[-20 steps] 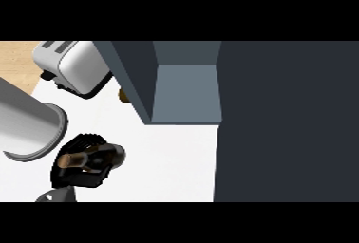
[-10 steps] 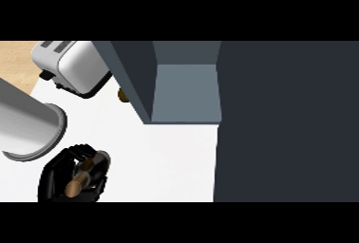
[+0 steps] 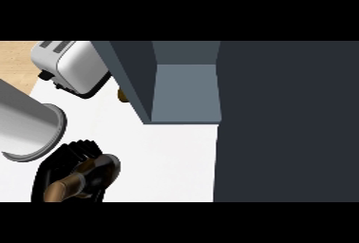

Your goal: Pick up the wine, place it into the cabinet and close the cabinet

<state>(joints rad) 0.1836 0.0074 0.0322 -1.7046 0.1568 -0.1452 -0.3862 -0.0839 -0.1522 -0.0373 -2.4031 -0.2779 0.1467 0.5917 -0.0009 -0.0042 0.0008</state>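
Far left, top: a strip of wooden floor [image 3: 15, 61] beyond the counter's edge. Below it, a grey cylindrical object with a rimmed end shows at the left edge. Just beneath it is the black left hand [image 3: 49, 173], fingers curled together round the brown wine bottle [image 3: 73, 182]. The bottle lies tilted in the hand at the lower left, over the white counter [image 3: 168, 161] and well apart from the cabinet. Upper left: a silver toaster [image 3: 73, 66] stands on the counter. Beside it a small brown object [image 3: 121, 96] is partly hidden by the cabinet's left wall; what it is cannot be told. Centre: the open cabinet [image 3: 186, 90], its grey inside showing. Right: a broad dark panel [image 3: 288, 118] fills the view.
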